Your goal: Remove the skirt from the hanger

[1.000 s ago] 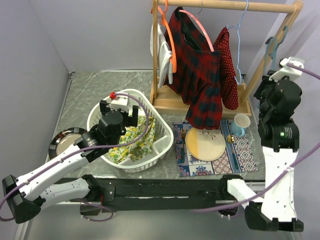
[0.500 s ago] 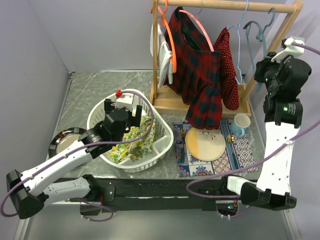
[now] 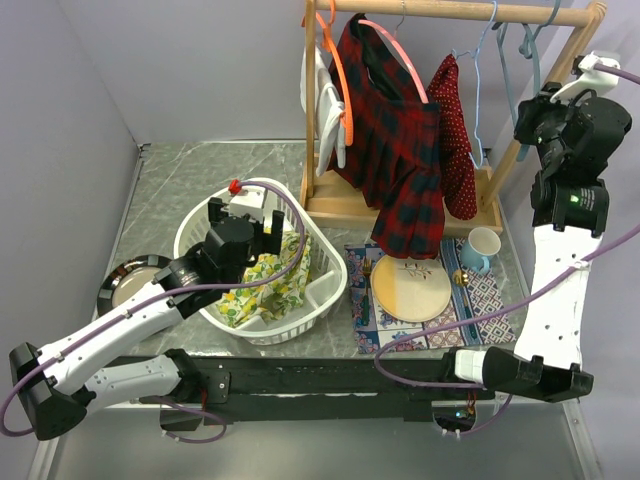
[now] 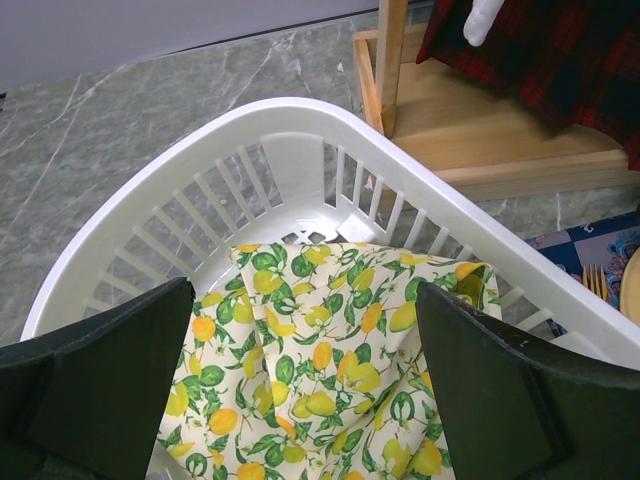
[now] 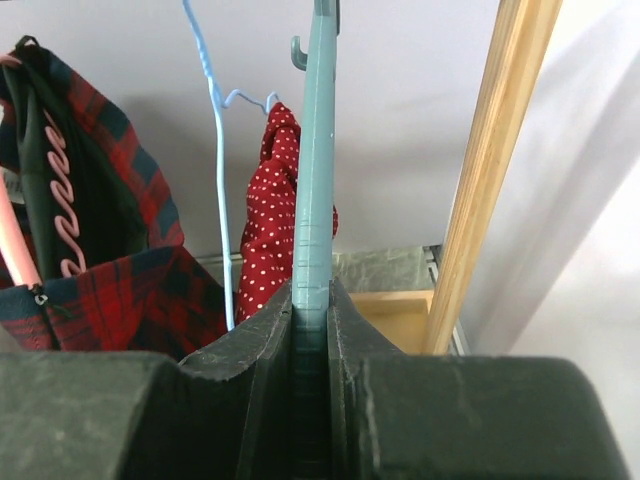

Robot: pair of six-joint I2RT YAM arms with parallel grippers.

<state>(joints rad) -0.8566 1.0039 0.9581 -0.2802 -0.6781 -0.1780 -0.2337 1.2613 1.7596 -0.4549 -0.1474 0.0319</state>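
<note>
Two claws: right gripper (image 5: 312, 300), upper right, grasps a teal hanger (image 5: 318, 150); skirt (image 3: 400, 160) hangs downward, frame-left of it; left gripper (image 4: 300, 380) stands released.

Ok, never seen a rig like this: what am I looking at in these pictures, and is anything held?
Two robot arms sit at the near edge of a table. The wide picture looks down from above; the other two come from cameras on each wrist. The left gripper hangs open over a white basket holding a lemon-print cloth. The right gripper is raised and shut on a teal hanger at the wooden rack. The plaid skirt hangs on its pink hanger, untouched. Also on the table: a patterned mat with a wooden plate, and a blue mug.
</note>
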